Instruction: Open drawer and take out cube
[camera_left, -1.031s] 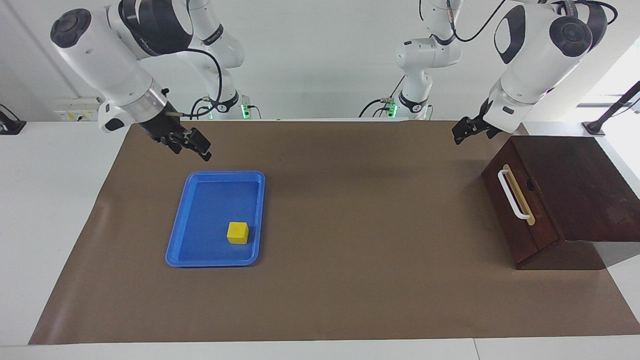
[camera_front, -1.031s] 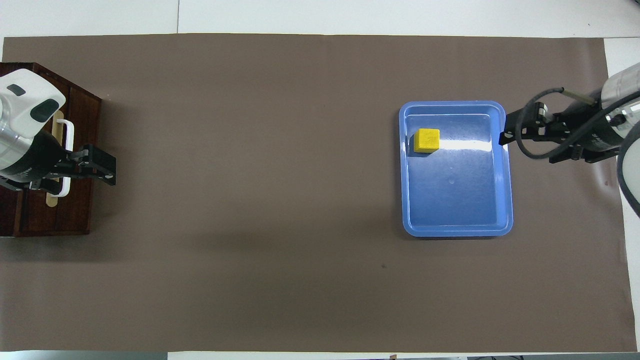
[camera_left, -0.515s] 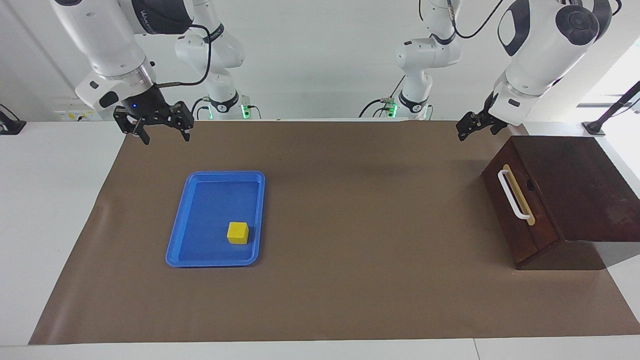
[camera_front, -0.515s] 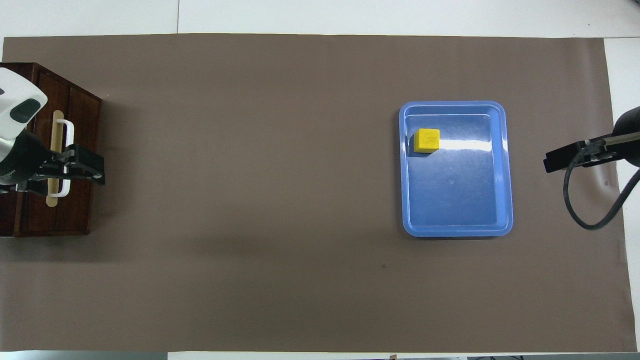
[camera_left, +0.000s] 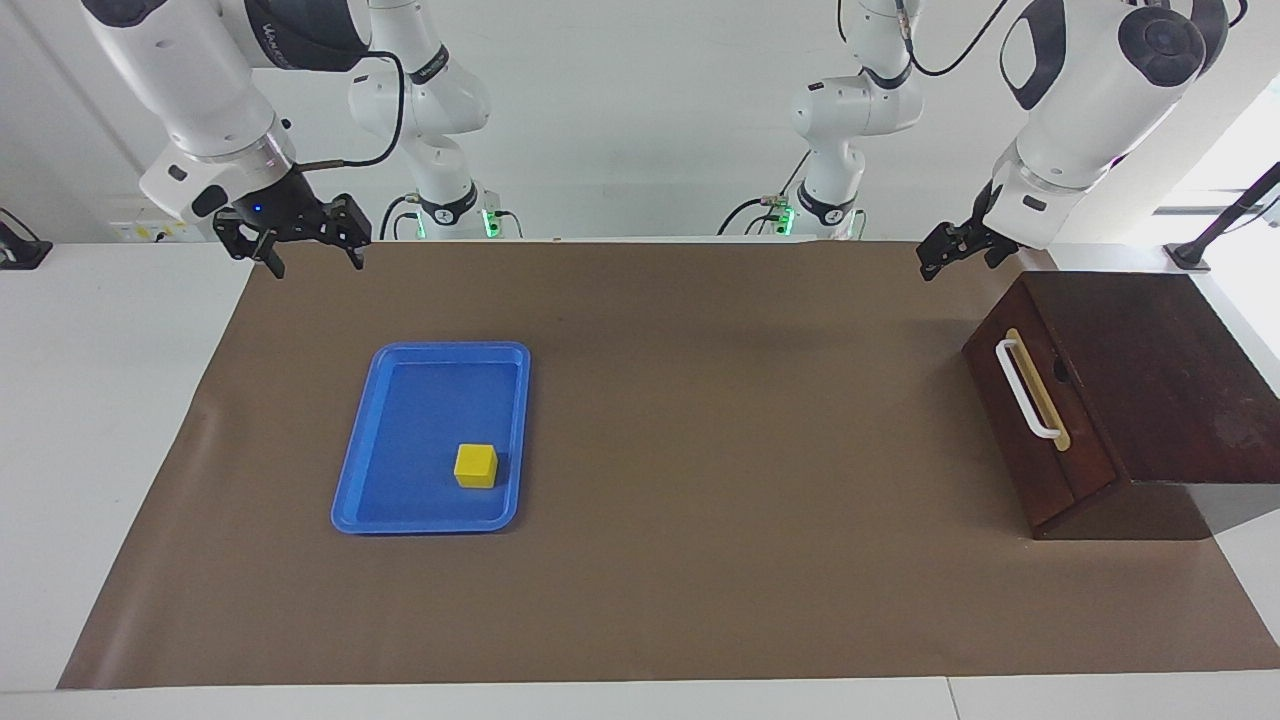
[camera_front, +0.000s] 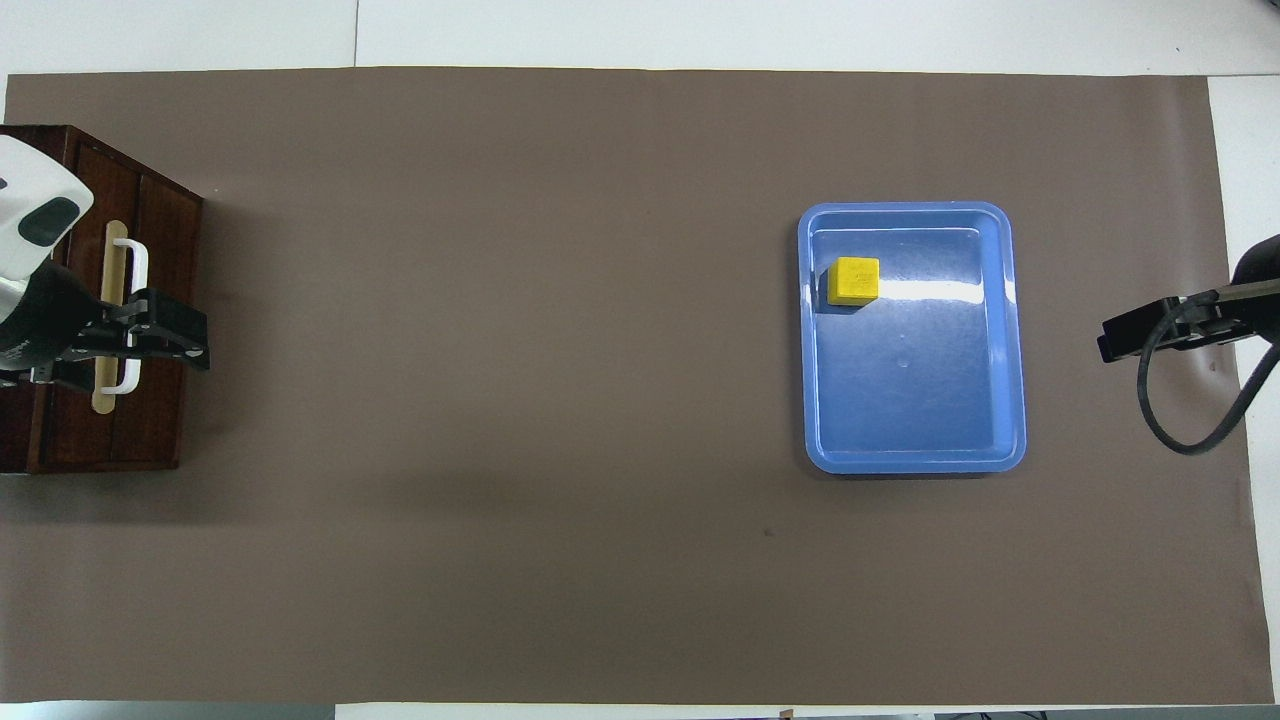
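Note:
The dark brown drawer (camera_left: 1040, 420) is closed at the left arm's end of the table, with its white bar handle (camera_left: 1028, 390) facing the middle; it also shows in the overhead view (camera_front: 150, 300). The yellow cube (camera_left: 476, 465) lies in the blue tray (camera_left: 400, 500), also in the overhead view (camera_front: 853, 280), in the corner farther from the robots. My left gripper (camera_left: 945, 257) hangs in the air beside the drawer's box, touching nothing; in the overhead view it (camera_front: 170, 340) covers the handle (camera_front: 135, 270). My right gripper (camera_left: 312, 262) is open and empty, raised over the mat's edge, away from the tray.
A brown mat (camera_left: 700, 560) covers the table, with white tabletop (camera_left: 90, 420) around it. The blue tray (camera_front: 1015, 340) lies toward the right arm's end. The right arm's cable (camera_front: 1180, 440) loops down beside its gripper (camera_front: 1135, 335).
My right gripper has swung up and away from the tray's edge toward the right arm's end of the table, turning as it went. My left gripper has drawn back slightly over the drawer's front.

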